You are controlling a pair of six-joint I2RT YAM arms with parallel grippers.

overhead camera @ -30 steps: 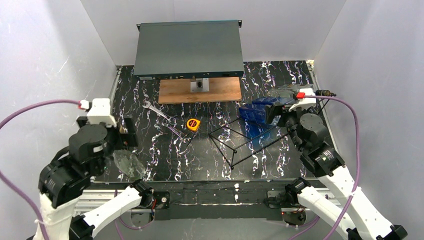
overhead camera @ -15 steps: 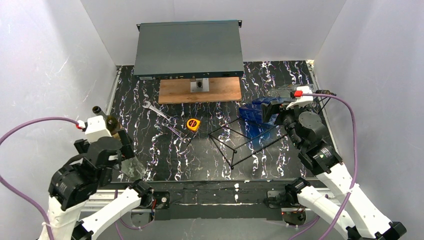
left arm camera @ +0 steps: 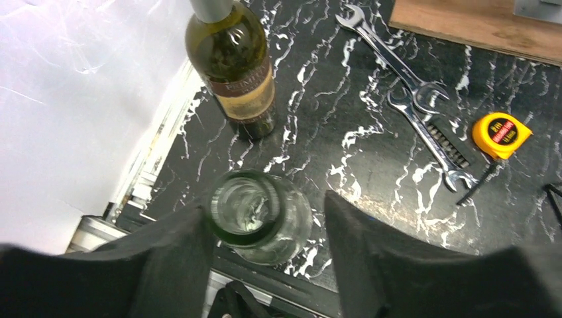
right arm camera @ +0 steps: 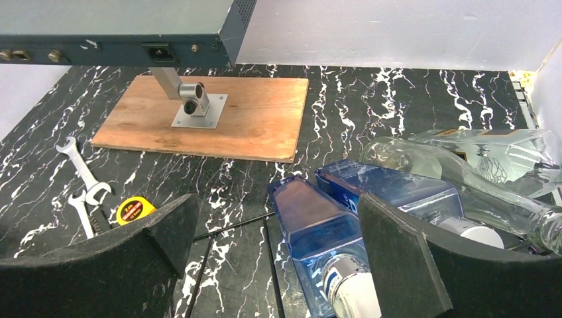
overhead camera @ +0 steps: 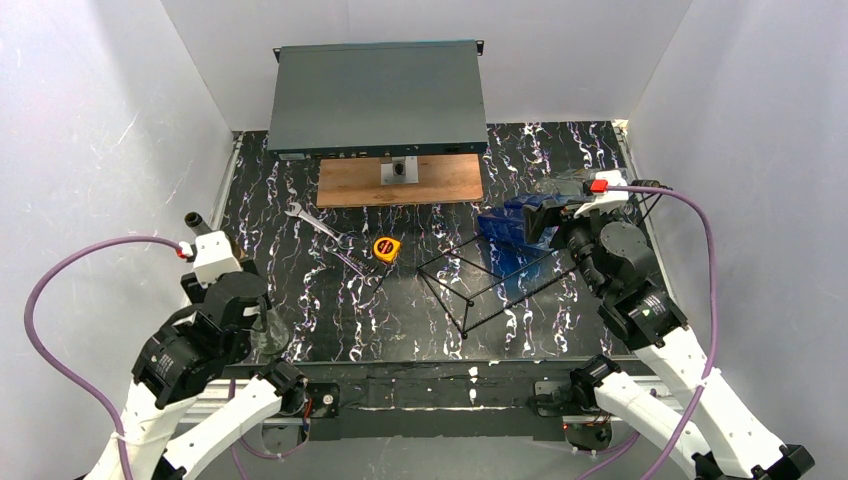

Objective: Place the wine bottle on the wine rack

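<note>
The wine bottle (left arm camera: 233, 66), dark green with a label too blurred for me to read, stands upright at the left edge of the black marbled worktop (overhead camera: 310, 300), between white walls. It is well apart from the wine rack (overhead camera: 480, 285). My left wrist view shows the left gripper (left arm camera: 268, 205), its jaws flanking a clear glass vessel (left arm camera: 262, 222); I can't tell if they clamp it. The right gripper (right arm camera: 273, 218) hangs with jaws wide apart over blue bottles (right arm camera: 311, 225).
</note>
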